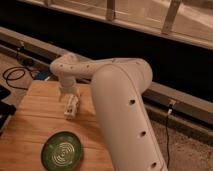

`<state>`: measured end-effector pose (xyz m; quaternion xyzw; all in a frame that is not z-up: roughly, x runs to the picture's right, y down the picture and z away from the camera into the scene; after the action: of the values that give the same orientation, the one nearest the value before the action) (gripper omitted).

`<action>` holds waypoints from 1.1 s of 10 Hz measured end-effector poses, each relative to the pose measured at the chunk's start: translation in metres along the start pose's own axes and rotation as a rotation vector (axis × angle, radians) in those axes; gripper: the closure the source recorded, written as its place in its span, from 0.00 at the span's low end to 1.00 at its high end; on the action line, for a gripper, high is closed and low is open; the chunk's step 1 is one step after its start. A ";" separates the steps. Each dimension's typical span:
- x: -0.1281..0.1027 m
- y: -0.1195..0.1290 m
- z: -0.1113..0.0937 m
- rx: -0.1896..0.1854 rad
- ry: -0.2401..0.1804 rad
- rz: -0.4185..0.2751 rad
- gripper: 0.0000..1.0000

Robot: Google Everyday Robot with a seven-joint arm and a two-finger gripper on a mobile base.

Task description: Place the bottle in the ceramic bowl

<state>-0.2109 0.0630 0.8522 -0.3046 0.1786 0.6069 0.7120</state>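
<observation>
The ceramic bowl [62, 150], dark green with pale rings, sits near the wooden table's [30, 125] front edge, bare wood all round. Beyond it lies the whitish bottle [71, 108], mid-table. The gripper [69, 97] is right over the bottle's far end; it is not gripping it.

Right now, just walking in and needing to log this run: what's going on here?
The robot's white arm reaches over the wooden table, its gripper down at the small whitish bottle. The dark green ceramic bowl sits nearer the front edge, apart from both, with nothing in it yet.
</observation>
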 end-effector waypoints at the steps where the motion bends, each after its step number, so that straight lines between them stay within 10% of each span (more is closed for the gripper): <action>1: 0.000 -0.003 0.019 -0.007 0.040 0.003 0.35; 6: 0.005 -0.005 0.052 -0.010 0.140 0.013 0.36; 11: 0.011 -0.003 0.054 0.037 0.137 -0.006 0.85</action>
<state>-0.2126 0.1062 0.8871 -0.3327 0.2375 0.5791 0.7054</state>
